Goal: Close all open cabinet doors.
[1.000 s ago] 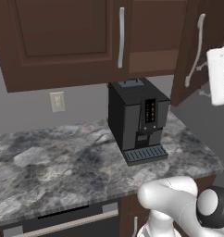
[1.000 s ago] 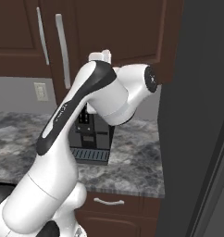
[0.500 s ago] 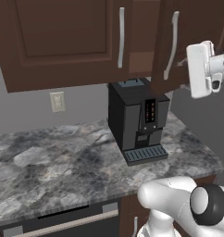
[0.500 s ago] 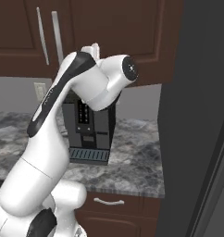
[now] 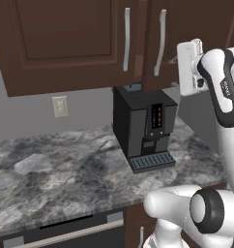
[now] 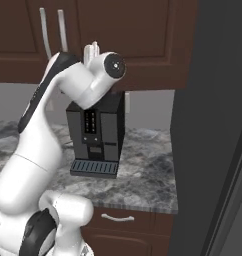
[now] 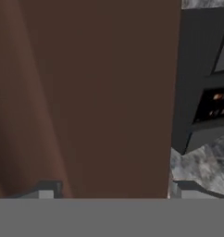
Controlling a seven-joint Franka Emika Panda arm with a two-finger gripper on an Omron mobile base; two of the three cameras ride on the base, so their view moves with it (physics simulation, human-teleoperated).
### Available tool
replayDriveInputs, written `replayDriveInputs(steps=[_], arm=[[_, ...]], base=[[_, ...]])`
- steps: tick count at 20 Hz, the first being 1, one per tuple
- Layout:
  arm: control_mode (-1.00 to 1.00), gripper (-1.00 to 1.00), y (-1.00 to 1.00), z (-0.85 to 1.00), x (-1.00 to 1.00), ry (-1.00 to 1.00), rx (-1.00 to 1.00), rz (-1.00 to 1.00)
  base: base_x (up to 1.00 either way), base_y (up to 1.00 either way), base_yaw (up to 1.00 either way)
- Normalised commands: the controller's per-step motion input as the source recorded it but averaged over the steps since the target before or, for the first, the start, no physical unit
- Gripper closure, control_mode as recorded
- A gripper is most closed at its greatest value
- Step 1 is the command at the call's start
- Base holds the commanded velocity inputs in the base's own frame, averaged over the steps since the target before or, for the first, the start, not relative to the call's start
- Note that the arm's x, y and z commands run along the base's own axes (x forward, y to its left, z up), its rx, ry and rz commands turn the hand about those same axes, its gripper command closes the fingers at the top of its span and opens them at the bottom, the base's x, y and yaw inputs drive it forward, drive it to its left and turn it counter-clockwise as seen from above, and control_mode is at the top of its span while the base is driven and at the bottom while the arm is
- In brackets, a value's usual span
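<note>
Dark-brown wood: the right door [image 5: 160,43] hangs at about one o'clock in the left base view, not quite flush, its free edge standing out in front of the left door [image 5: 65,38], which looks shut. The step in hand, as I judge it, is pressing this door home. The claw [image 7: 111,192] sits right up against the door's flat face, which takes up the hand view from nine o'clock across past centre; its tips [image 7: 49,189] stand wide apart with nothing between them. Push best with the flat of the hand or one tip, square to the panel and well away from the hinge side, steadily until the face lines up with its neighbour. Keep clear of the bar handle [image 5: 161,41], which could snag a tip. The risk is a glancing push that slides off the edge.

The door is tall, with a long vertical silver handle near its left edge. Below, near the middle of the left base view, a black coffee machine [image 5: 144,127] stands on the grey marbled tabletop [image 5: 51,174].
</note>
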Motion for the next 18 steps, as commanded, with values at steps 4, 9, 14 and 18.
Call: replayDriveInputs(steps=[4, 9, 14, 18], arm=[[-1.0, -1.0, 0.43, -0.12, 0.66, 0.0, 0.0, -0.2], [-1.0, -1.0, 0.23, -0.12, 0.6, 0.0, 0.0, -0.19], [-1.0, -1.0, 0.01, -0.08, 0.27, 0.0, 0.0, -0.12], [-1.0, -1.0, -0.06, -0.06, -0.01, 0.02, 0.0, -0.1]], base=[[0.0, 0.0, 0.0], [0.0, 0.0, 0.0], [0.0, 0.0, 0.0], [0.0, 0.0, 0.0]])
